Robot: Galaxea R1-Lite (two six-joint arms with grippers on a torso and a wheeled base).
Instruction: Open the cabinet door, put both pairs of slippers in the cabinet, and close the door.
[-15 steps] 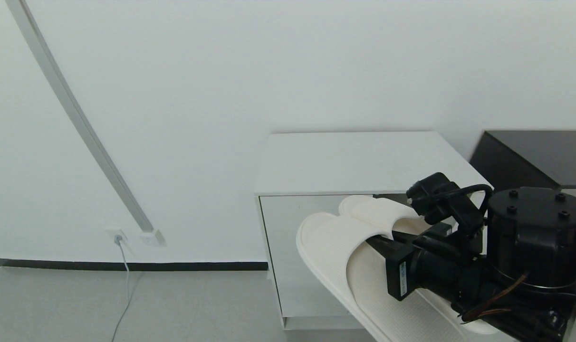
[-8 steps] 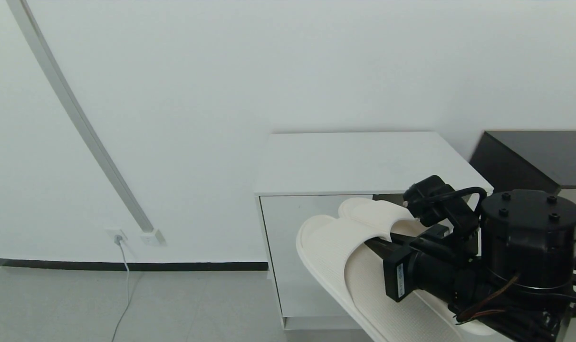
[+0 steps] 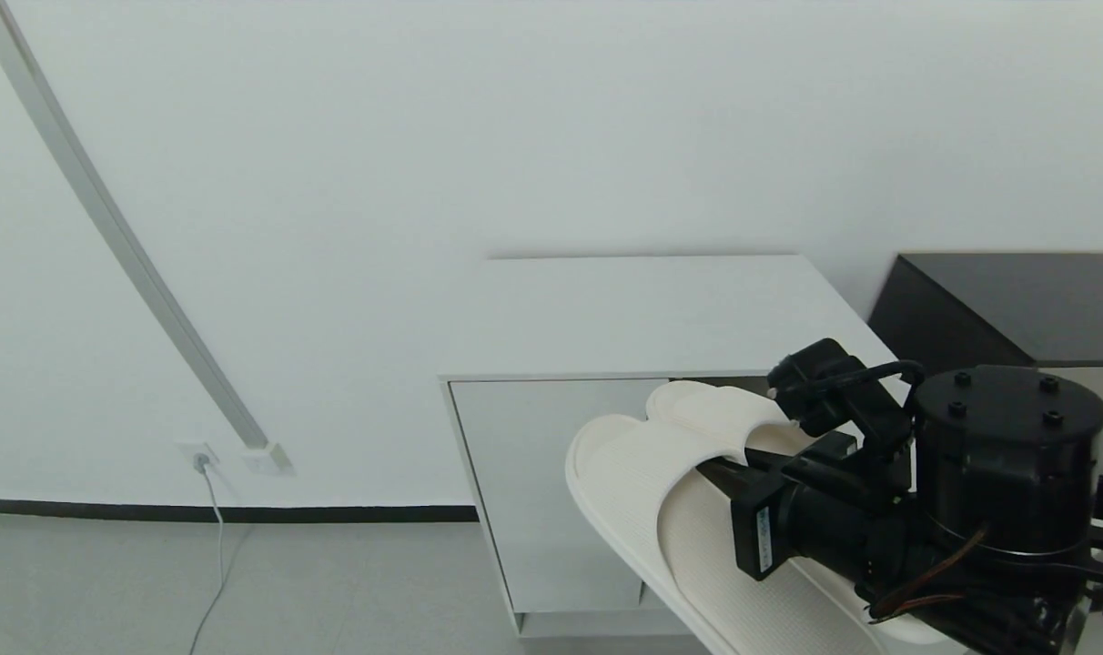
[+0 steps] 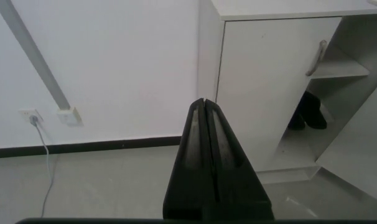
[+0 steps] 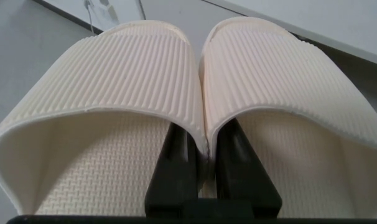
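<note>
Right hand pinches the cream slippers by their adjoining straps, just before the white cabinet. Left hand is pressed together, empty. Toes snagging the cabinet's edge could tug them loose.

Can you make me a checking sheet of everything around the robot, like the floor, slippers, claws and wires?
Surface: grey floor, cabinet standing on it.
Job's things: one pair of cream slippers held before the cabinet; one door shut, the other side open.
Clutter: pair of black shoes low inside cabinet.
Grippers: left gripper shut, holding nothing; right gripper shut on slippers.
Cables: grey cable from wall socket down to floor.
Surroundings: white wall, slanted metal strip, black furniture beside cabinet.
</note>
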